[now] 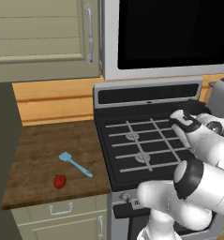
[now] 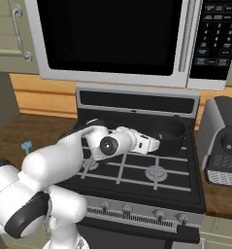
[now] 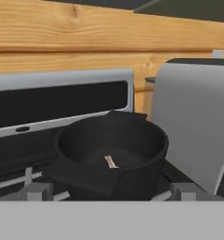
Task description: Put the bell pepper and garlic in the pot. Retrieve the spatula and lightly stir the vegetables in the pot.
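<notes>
Garlic [image 3: 110, 161] lies in the pot [image 3: 76, 140]; fingers spread, gripper [image 2: 154, 144] empty; bell pepper [image 1: 60, 181] and spatula [image 1: 75, 164] await on the worktop [image 1: 43, 150].

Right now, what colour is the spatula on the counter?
Light blue; the spatula shows best in the left base view.

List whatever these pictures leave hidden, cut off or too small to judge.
- Pot: in the right base view the near wall hides its floor.
- Small pale object inside the pot, hand view: too small to identify as the garlic.
- Gripper: in the left base view the fingertips blur into the dark stove.
- Spatula: in the right base view the arm hides all but its blade.
- Coffee machine: cut off by the left base view's right edge.
</notes>
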{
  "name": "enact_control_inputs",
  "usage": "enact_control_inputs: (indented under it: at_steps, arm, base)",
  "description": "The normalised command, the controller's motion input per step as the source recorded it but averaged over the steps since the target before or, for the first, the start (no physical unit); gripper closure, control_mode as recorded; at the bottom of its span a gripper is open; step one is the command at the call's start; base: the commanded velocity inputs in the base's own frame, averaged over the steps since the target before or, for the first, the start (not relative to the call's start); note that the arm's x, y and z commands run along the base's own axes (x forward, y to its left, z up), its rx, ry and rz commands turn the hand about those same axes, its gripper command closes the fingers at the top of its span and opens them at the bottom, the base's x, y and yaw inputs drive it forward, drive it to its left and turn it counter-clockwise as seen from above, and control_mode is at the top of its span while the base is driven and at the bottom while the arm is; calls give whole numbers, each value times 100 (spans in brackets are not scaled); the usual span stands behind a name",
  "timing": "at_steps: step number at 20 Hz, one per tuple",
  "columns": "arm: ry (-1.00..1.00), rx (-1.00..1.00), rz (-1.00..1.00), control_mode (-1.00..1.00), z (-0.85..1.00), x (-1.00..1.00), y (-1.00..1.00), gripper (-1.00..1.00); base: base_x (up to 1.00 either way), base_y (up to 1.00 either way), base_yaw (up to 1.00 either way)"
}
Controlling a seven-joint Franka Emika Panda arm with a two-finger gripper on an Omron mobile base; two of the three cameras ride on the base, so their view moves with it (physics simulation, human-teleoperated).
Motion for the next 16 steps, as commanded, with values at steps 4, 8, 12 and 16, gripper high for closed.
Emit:
enact_control_inputs:
  at_steps: [4, 8, 12, 16]
  arm:
    - [0, 3, 0, -100, 100, -58, 42, -100]
    - [0, 1, 0, -100, 100, -41, 41, -100]
    - [0, 1, 0, -100, 100, -41, 32, -100]
    - [17, 3, 0, -100, 93, -61, 43, -100]
  base:
    - [0, 0, 0]
    - [0, 0, 0]
    - [0, 0, 0]
    - [0, 0, 0]
